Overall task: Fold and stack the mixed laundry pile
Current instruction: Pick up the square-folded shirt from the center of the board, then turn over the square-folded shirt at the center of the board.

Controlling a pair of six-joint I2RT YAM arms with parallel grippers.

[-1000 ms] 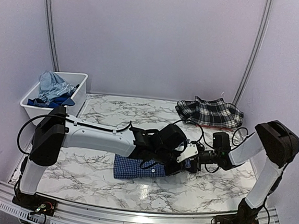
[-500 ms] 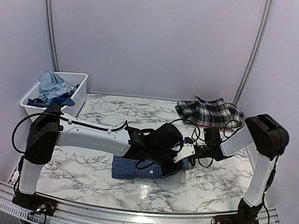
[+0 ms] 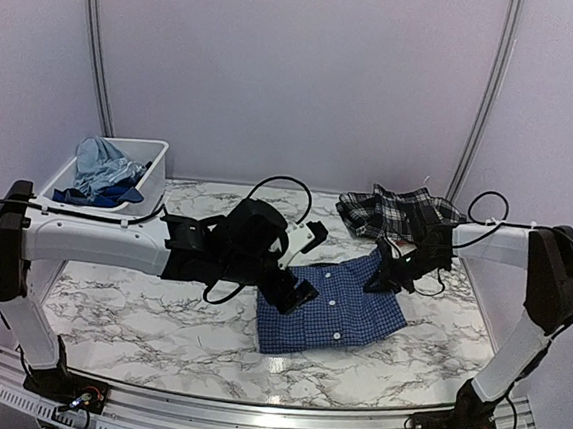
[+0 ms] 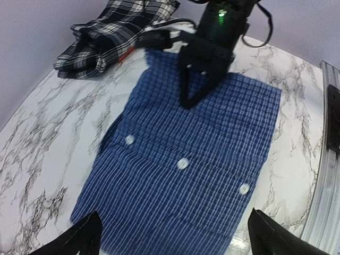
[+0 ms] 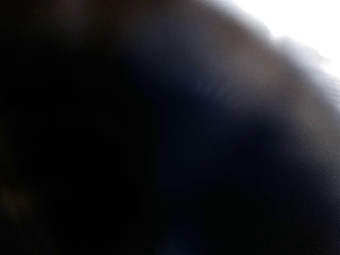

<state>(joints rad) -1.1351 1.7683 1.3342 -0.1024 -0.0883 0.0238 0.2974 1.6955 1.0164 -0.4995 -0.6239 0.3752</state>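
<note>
A navy small-check button shirt [image 3: 333, 311] [image 4: 186, 164] lies folded flat on the marble table, white buttons up. My left gripper [image 3: 295, 291] [image 4: 179, 241] hovers open over its near left edge with nothing between the fingers. My right gripper [image 3: 390, 276] [image 4: 187, 101] is shut on the shirt's far right part, fingers drawn to a point on the cloth. The right wrist view is dark, covered by bluish cloth. A black-and-white plaid piece [image 3: 402, 213] [image 4: 117, 32] lies crumpled at the back right.
A white bin [image 3: 154, 178] at the back left holds a light blue T-shirt [image 3: 100, 163] and a royal blue garment [image 3: 82, 197]. Black cables loop above both wrists. The table's metal front rail [image 4: 326, 159] runs along the near edge.
The left gripper opened, let go of the shirt and drew back left. The right gripper shut on the shirt, and the shirt now lies wider and farther right.
</note>
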